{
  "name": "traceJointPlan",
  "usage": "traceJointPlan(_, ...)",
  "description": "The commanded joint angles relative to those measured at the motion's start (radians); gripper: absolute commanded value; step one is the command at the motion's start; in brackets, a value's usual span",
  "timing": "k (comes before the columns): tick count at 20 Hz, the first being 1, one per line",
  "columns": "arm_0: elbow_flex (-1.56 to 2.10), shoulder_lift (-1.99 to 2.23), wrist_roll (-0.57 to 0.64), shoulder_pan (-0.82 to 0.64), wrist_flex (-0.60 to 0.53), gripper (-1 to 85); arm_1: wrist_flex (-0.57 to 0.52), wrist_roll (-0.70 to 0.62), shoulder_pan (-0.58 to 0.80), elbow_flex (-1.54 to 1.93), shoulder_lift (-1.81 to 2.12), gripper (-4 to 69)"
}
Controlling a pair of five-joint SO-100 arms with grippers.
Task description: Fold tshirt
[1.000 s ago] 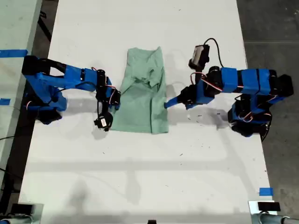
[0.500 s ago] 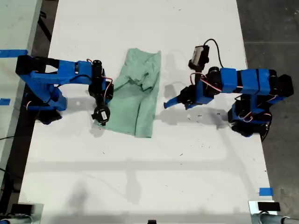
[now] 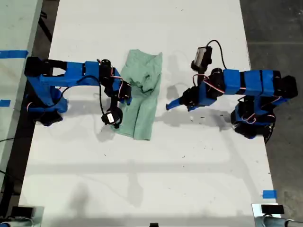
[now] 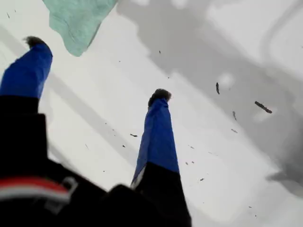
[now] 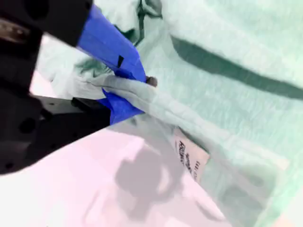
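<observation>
The pale green tshirt (image 3: 146, 101) lies crumpled and partly folded lengthwise in the middle of the white table (image 3: 142, 179). My second gripper (image 3: 127, 96), on the arm at the exterior view's left, is shut on a fold of the tshirt (image 5: 227, 42) and holds that edge lifted over the cloth. Its blue fingers (image 5: 118, 56) pinch the fabric near a white label (image 5: 189, 158). My first gripper (image 3: 169, 106), on the arm at the exterior view's right, hangs open above bare table with nothing between its fingers (image 4: 158, 132). A corner of the tshirt (image 4: 75, 19) lies just beyond them.
Both arm bases stand at the table's side edges in the exterior view. A piece of blue tape (image 3: 269, 194) marks the table at the exterior view's lower right. Dark floor lies past the exterior view's right edge. Small dark specks (image 4: 262, 107) dot the table.
My second gripper has carried the tshirt's edge toward the exterior view's right, so the cloth looks narrower. My first gripper, at the shirt's edge a second ago, now stands apart from it.
</observation>
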Motion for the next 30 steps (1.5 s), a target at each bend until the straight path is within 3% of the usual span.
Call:
traceJointPlan(1,-0.135,-0.110,0.017,0.025,-0.067,0.0,-0.023,-0.006,-0.002,-0.003,0.057,36.2)
traceJointPlan(4,-0.242,-0.322,0.043,0.011,-0.089,6.2,-0.034,0.000,-0.008,0.003,0.057,36.1)
traceJointPlan(7,-0.319,-0.431,0.018,-0.009,0.002,25.3,-0.031,0.009,-0.021,0.009,0.064,36.1)
traceJointPlan(14,-0.284,-0.118,-0.032,0.002,0.325,26.4,-0.029,0.020,-0.026,0.048,0.107,36.0)
traceJointPlan(17,-0.152,0.107,-0.044,0.000,0.399,25.3,-0.031,0.021,-0.029,0.044,0.107,36.0)
traceJointPlan(22,0.097,0.339,-0.097,0.031,0.400,24.4,-0.028,0.026,-0.041,0.003,0.094,35.8)
traceJointPlan(30,0.086,0.285,-0.104,0.092,0.341,23.4,-0.028,0.012,-0.087,-0.307,-0.230,35.6)
